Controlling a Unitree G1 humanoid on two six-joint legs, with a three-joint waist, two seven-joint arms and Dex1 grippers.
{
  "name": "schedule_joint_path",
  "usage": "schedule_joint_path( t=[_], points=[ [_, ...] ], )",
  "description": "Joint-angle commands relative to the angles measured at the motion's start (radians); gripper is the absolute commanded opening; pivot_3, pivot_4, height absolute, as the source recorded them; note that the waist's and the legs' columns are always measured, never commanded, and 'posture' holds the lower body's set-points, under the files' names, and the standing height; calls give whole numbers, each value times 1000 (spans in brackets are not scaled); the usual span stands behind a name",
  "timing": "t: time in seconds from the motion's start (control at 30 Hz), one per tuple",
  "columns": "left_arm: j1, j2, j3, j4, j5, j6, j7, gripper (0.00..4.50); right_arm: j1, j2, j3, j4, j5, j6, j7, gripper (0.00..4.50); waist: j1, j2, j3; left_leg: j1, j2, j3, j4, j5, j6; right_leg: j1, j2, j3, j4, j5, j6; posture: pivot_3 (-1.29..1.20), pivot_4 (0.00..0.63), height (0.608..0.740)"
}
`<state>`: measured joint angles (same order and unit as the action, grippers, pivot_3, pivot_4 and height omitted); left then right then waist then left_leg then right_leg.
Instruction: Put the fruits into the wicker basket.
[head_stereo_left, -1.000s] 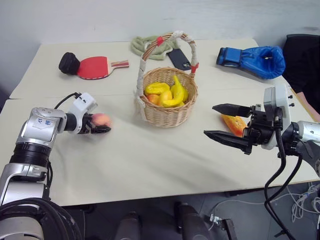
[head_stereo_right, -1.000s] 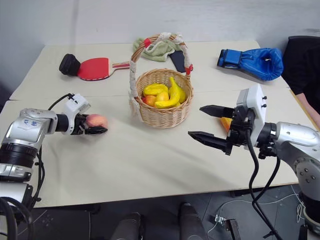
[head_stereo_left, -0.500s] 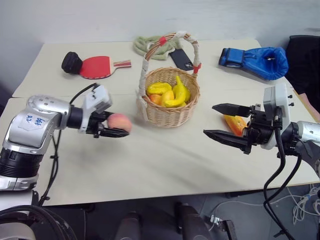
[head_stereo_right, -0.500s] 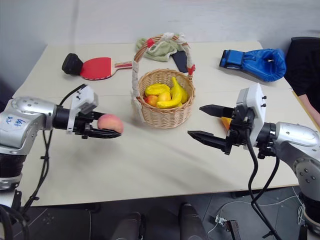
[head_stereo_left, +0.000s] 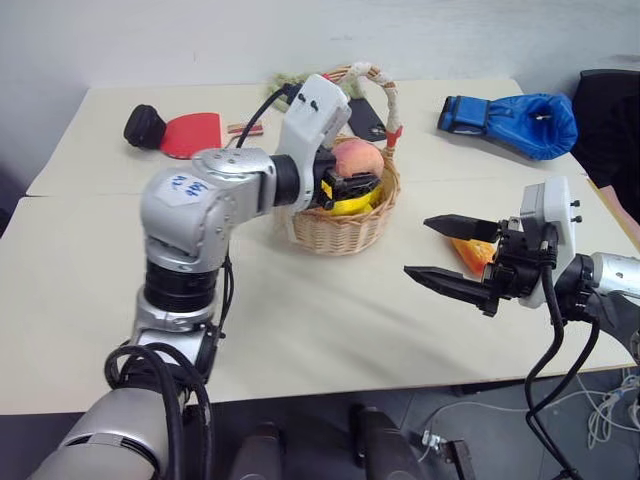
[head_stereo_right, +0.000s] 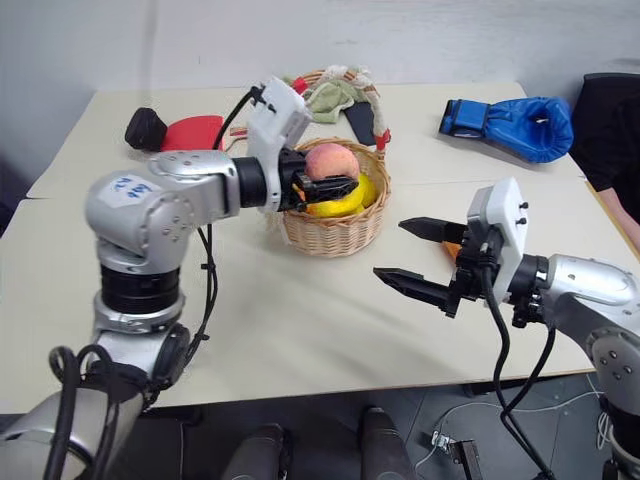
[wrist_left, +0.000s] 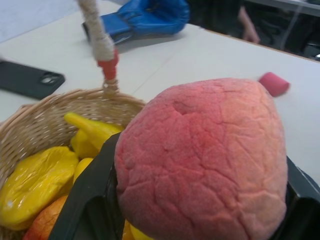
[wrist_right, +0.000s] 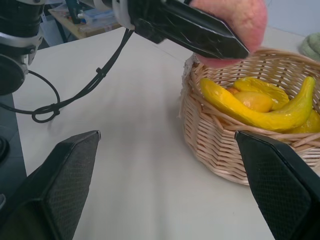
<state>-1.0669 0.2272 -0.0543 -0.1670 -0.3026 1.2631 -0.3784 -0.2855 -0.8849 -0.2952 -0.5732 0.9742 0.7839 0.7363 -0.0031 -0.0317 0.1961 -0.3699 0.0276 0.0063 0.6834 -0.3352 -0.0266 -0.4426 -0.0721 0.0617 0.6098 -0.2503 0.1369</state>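
The step in hand is the drop of the peach into the wicker basket: the left gripper holds the peach just above the basket's opening, on the side of the rim nearest the left arm, under the arched handle. Its black fingers are closed on the peach from both sides, approx. as wide as the fruit itself, and the peach is not yet touching the things in the basket. Inside the basket lie already a curved banana and some yellow and orange fruits; how many exactly I cannot tell, they overlap. Next move, in my judgement: lower the peach a little toward the basket's middle, w/o hitting the handle, then open the fingers and pull the arm back. The right gripper hangs above the table, well apart from the basket on the side of the right arm, fingers spread wide and holding nothing. Just behind it, farther from the basket, an orange fruit lies on the table; prob. this one is the next to be picked up.
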Motion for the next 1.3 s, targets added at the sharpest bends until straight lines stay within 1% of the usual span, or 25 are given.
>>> schedule_joint_path(
  t=[0.03,0.2,0.3,0.4,0.47,0.5,0.53,0.6,0.77,0.87,1.07,1.17,1.23,1.3],
  points=[
    [-31,-33,15,18,52,-7,101,2688,-8,11,-51,-23,9,-27,-31,4500,2,0,0,0,0,0,0,0,-1,0,0,0,0,0,0,0,150,740],
    [-29,-39,-12,44,91,46,169,2688,-17,5,-61,-1,-7,-32,-39,4500,2,0,0,0,-1,-1,0,1,-1,0,0,1,0,0,0,0,150,740],
    [-9,-23,-48,56,120,26,192,2688,-16,6,-59,-3,-6,-34,-41,4500,3,0,0,0,-1,-1,0,1,-1,0,0,1,0,0,0,0,150,740],
    [0,-29,-45,69,126,20,202,2688,-16,7,-56,-4,-7,-35,-44,4500,3,0,0,-1,-1,-1,0,1,-1,0,0,1,-1,0,0,0,150,740],
    [6,-35,-40,66,124,23,206,3392,-16,8,-56,-5,-5,-35,-46,4500,3,0,0,0,-1,-1,0,1,-1,0,0,1,-1,0,0,0,150,740],
    [9,-35,-40,63,122,24,206,3599,-16,8,-55,-5,-5,-35,-46,4500,3,0,0,0,-1,-1,0,1,-1,0,0,1,-1,0,0,0,150,740],
    [12,-31,-40,54,118,27,200,3978,-16,8,-55,-5,-5,-35,-47,4500,3,0,0,0,-1,-1,0,1,-1,0,0,1,-1,0,0,0,150,740],
    [16,-11,-44,36,114,22,186,4477,-15,8,-54,-6,-5,-35,-48,4500,2,0,0,0,-1,-1,0,1,-1,0,0,1,-1,0,0,0,150,740],
    [33,70,-41,-37,62,-44,71,4477,-15,8,-52,-8,-2,-33,-50,4500,2,0,0,0,-1,-1,0,1,-2,0,0,1,0,0,0,0,150,740],
    [56,157,-60,-86,39,-164,-47,4477,-13,7,-49,-5,-4,-34,-46,4500,1,0,0,0,0,0,0,1,-3,0,0,1,-1,0,0,0,150,740],
    [97,312,-41,-98,-44,-273,-271,4477,1,-7,-50,6,-12,-32,-20,4500,1,0,0,0,0,-1,0,2,-4,0,0,1,-1,0,-1,0,150,740],
    [170,432,-25,-109,-93,-375,-456,4477,42,-34,-85,12,-37,-26,-14,4500,-1,0,0,0,0,0,0,2,-4,0,0,1,0,0,-1,0,150,740],
    [249,537,13,-115,-151,-444,-623,4477,104,-53,-149,14,-41,-13,-10,4500,-3,0,0,0,0,0,-1,1,-4,0,0,1,0,0,-1,0,150,740],
    [306,617,68,-115,-237,-456,-758,4477,187,-68,-220,18,-58,-6,-1,4500,-1,0,0,0,0,0,-2,1,-3,-1,0,0,0,-1,-2,0,150,740]
  ],
)
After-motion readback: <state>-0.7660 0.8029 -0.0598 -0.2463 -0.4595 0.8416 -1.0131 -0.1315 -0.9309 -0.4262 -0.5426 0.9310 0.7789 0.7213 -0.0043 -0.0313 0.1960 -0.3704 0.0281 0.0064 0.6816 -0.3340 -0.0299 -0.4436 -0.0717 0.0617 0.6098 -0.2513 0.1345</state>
